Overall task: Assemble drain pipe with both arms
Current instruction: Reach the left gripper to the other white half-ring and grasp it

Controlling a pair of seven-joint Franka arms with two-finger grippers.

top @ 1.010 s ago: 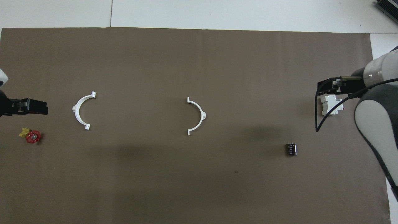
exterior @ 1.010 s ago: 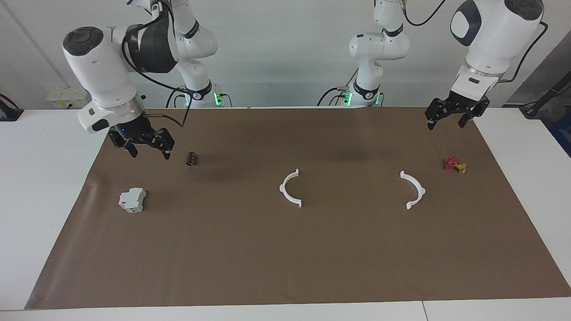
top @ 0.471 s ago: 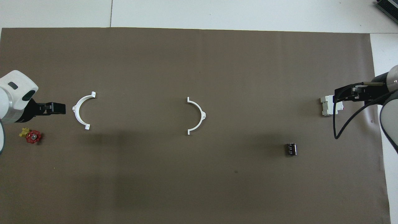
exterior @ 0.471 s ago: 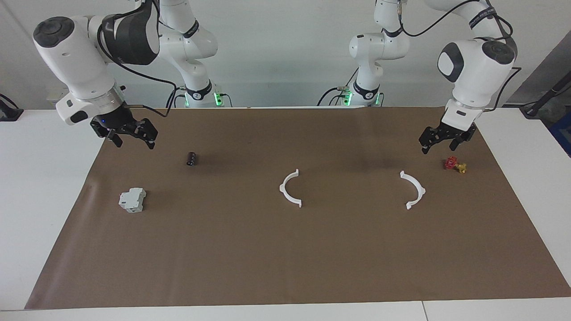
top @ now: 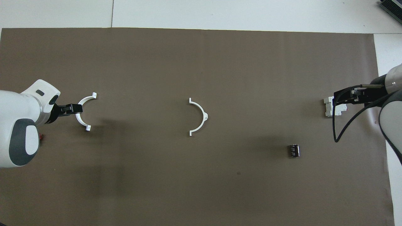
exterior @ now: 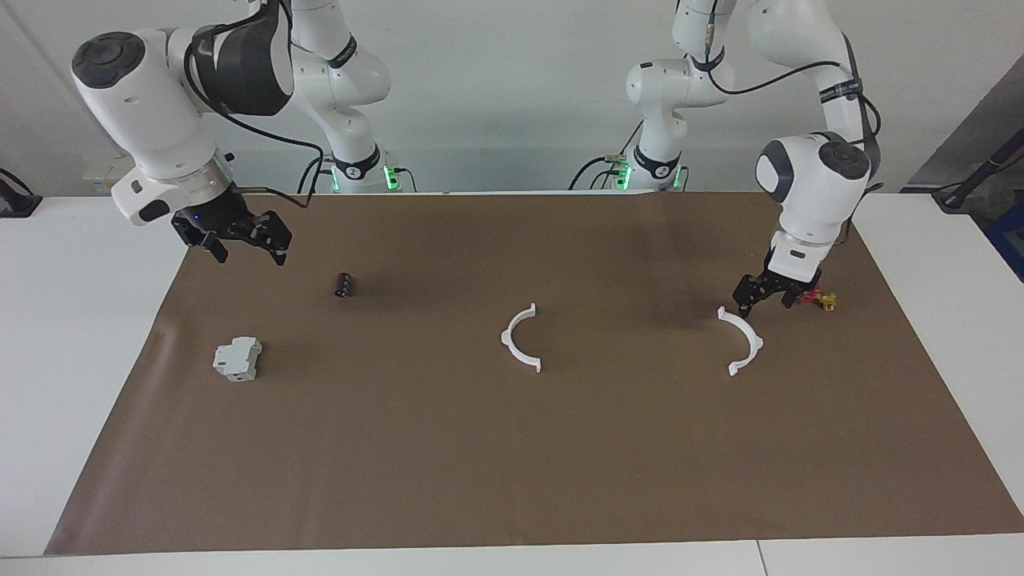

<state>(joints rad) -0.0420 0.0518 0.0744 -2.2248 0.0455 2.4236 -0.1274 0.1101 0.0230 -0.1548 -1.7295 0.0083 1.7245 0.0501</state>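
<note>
Half-rings [exterior: 744,342] apart | left jaws [exterior: 766,300] open, empty | right jaws [exterior: 240,250] open

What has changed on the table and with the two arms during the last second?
The left hand came down, open, toward the half-ring at the left arm's end; it holds nothing. The right hand moved toward its table end, then partly back, open and raised. Both half-rings, including the middle one, the grey-white block, the black cylinder and the red and yellow piece stayed put.
</note>
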